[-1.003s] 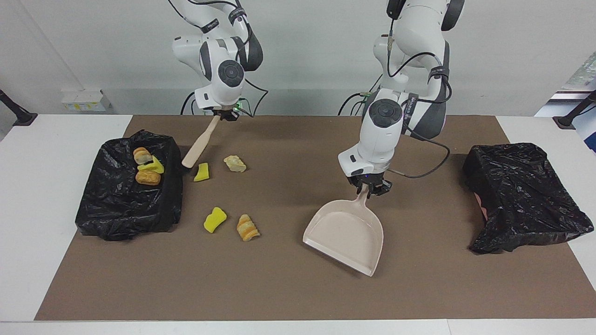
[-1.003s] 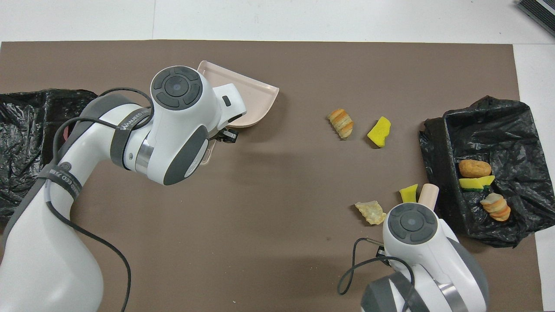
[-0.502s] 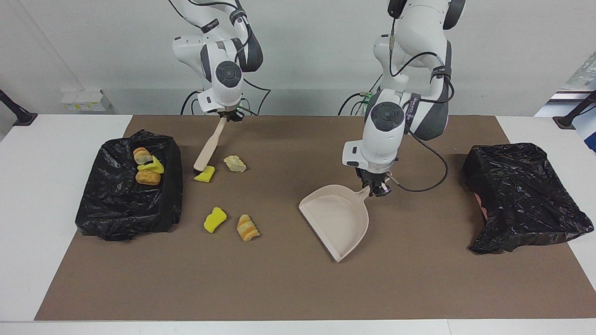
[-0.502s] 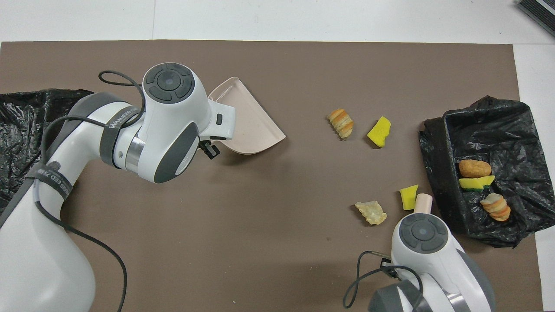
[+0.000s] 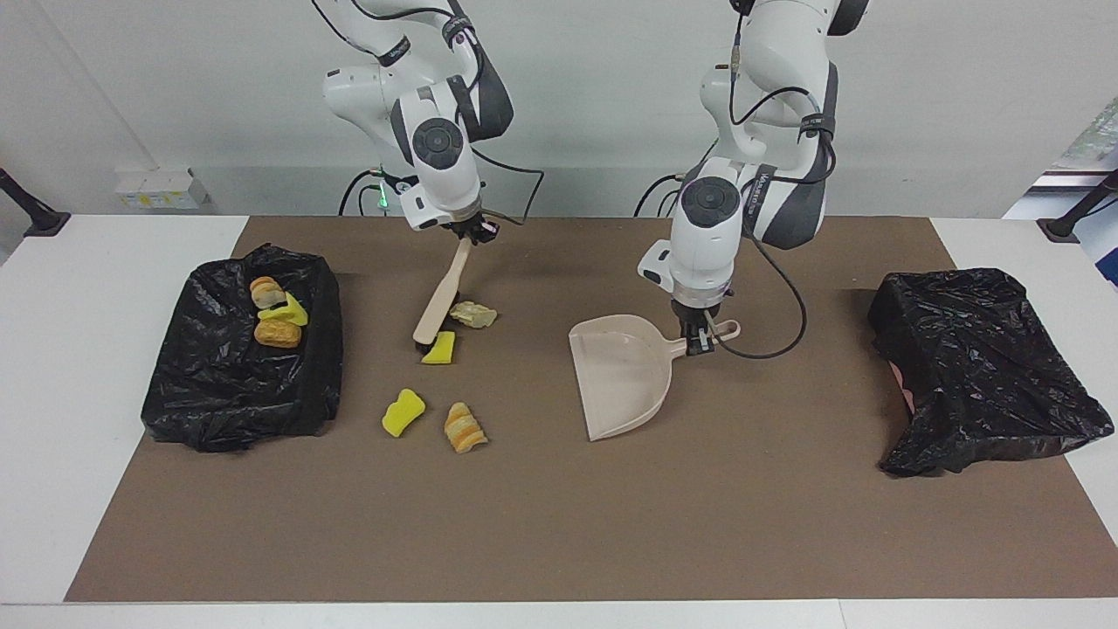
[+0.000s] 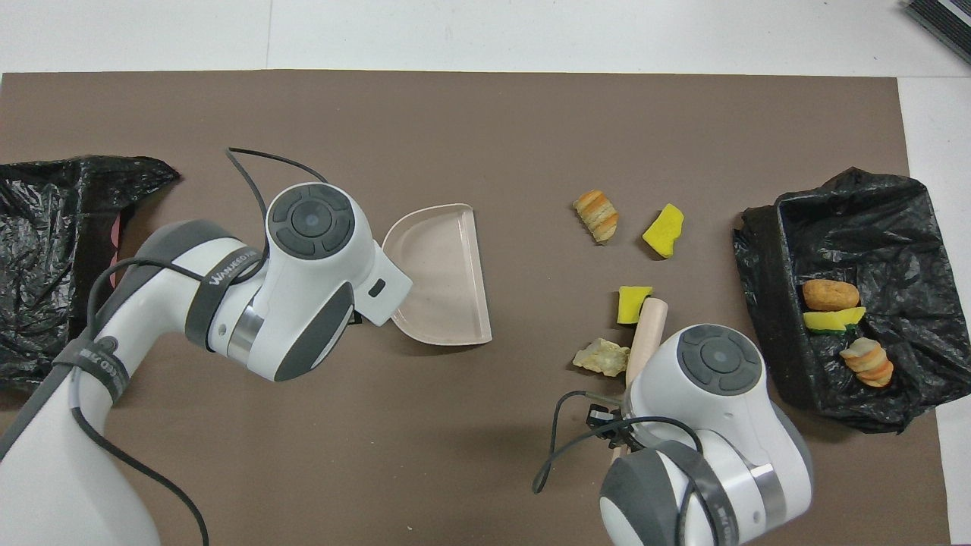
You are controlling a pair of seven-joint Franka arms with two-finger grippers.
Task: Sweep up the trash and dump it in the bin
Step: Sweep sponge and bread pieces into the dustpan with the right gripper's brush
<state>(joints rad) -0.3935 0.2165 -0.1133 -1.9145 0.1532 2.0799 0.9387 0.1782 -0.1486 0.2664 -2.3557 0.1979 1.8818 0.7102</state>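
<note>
My right gripper (image 5: 472, 231) is shut on the handle of the beige brush (image 5: 440, 297). The brush head rests on the mat against a yellow chunk of trash (image 5: 438, 348), with a tan lump (image 5: 472, 314) touching its other side. Another yellow chunk (image 5: 403, 411) and a striped pastry (image 5: 464, 427) lie farther from the robots. My left gripper (image 5: 699, 339) is shut on the handle of the beige dustpan (image 5: 624, 376), whose mouth faces the trash. In the overhead view the brush (image 6: 645, 327) and dustpan (image 6: 440, 273) show, but both grippers are hidden under their wrists.
The black-bagged bin (image 5: 218, 384) at the right arm's end holds three pieces of trash (image 5: 278, 333). A second black-bagged bin (image 5: 978, 367) stands at the left arm's end. A brown mat (image 5: 559, 524) covers the table.
The right gripper swept the brush away from the bin, pushing the yellow chunk and tan lump toward the dustpan. The left gripper turned the dustpan's mouth to the trash and drew it nearer the robots.
</note>
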